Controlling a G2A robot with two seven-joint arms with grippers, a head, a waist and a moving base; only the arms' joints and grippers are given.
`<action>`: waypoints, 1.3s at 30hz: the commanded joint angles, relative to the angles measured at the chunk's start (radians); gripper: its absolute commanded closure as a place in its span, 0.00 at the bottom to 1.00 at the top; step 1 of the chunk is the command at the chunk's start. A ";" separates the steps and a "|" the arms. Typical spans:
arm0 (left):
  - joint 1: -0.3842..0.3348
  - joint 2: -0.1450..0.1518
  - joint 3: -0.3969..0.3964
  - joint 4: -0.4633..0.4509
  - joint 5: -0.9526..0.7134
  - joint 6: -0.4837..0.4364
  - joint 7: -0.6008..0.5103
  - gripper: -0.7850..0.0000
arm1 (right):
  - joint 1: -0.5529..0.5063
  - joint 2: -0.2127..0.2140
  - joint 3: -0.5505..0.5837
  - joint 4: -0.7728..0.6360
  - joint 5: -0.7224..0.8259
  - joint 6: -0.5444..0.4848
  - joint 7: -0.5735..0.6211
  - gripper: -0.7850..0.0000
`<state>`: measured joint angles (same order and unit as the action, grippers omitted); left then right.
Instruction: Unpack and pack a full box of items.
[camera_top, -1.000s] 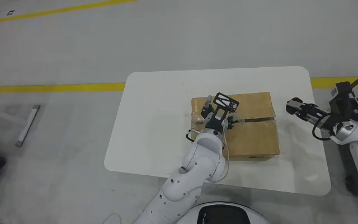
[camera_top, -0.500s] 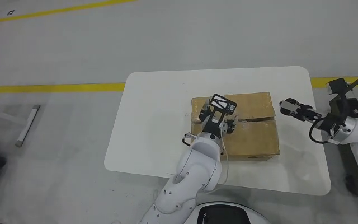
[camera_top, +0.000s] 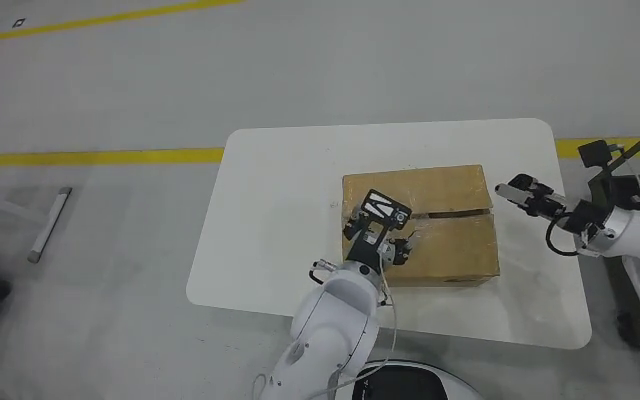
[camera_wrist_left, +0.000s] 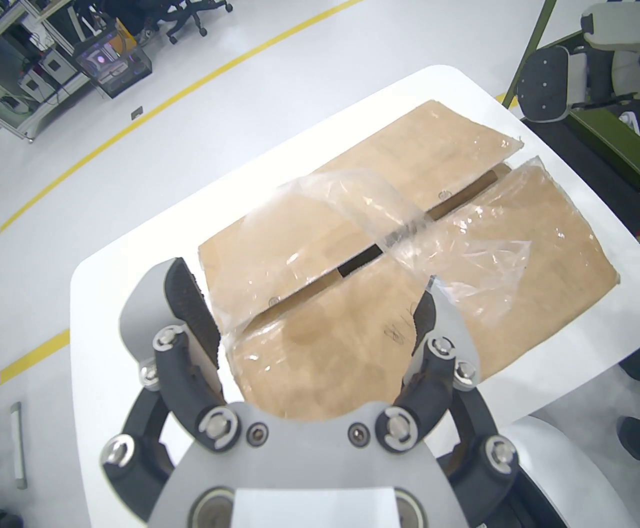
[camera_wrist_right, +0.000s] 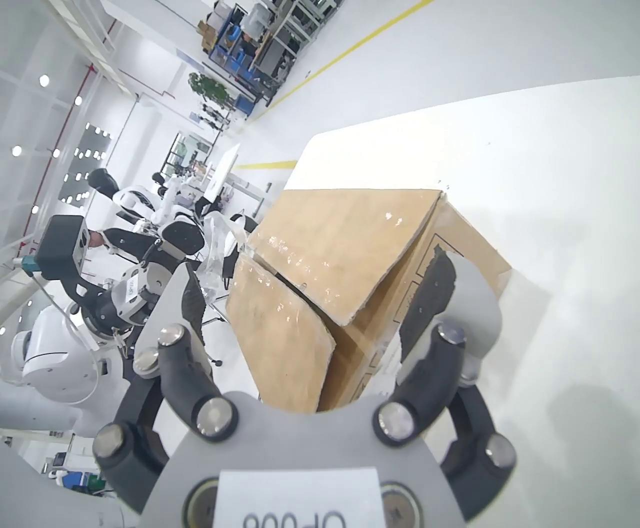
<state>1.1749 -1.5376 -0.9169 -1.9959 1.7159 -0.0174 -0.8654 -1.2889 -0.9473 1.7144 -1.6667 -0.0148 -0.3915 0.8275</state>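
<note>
- The cardboard box (camera_top: 440, 215) sits on the right half of the white table (camera_top: 270, 220). Its two top flaps are down, with a dark slit (camera_wrist_left: 357, 260) between them.
- The clear tape (camera_wrist_left: 350, 200) no longer lies flat. It arches up loose over the slit and wrinkles across the near flap, so the seal looks largely broken.
- Over the last second the left claw (camera_wrist_left: 304, 287) has drawn back from above the slit toward the robot's edge of the box. It hangs there with its fingers spread wide and grips nothing. A corner of tape sits right at one fingertip (camera_wrist_left: 429, 300), and I cannot tell whether it sticks there.
- The right claw (camera_top: 508, 187) has crept in from the table's right side. It now sits just beside the box's right end, level with the slit, also spread and empty.
- The box itself has not shifted, and neither flap has lifted.
- My reading is that the tape work is not done yet: the left arm is backing off and the right arm is coming in toward the loose tape. Unpacking has barely begun, and the loose tape could snag a finger or drag a flap.
</note>
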 joint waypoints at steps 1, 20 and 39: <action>0.033 0.005 -0.018 -0.024 0.006 -0.010 -0.012 0.00 | 0.000 0.001 -0.005 -0.016 -0.050 -0.016 -0.013 0.00; 0.246 0.041 -0.208 -0.184 0.030 -0.031 0.008 0.00 | -0.090 0.005 -0.078 -0.225 -0.457 -0.126 -0.161 0.00; 0.266 0.044 -0.296 -0.187 0.032 0.048 0.032 0.00 | 0.135 -0.018 -0.356 -0.110 -0.248 -0.005 -0.039 0.63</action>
<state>1.4385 -1.4941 -1.2096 -2.1812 1.7469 0.0321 -0.8347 -1.1722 -0.9631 1.3752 -1.7856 -0.2643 -0.4038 0.7917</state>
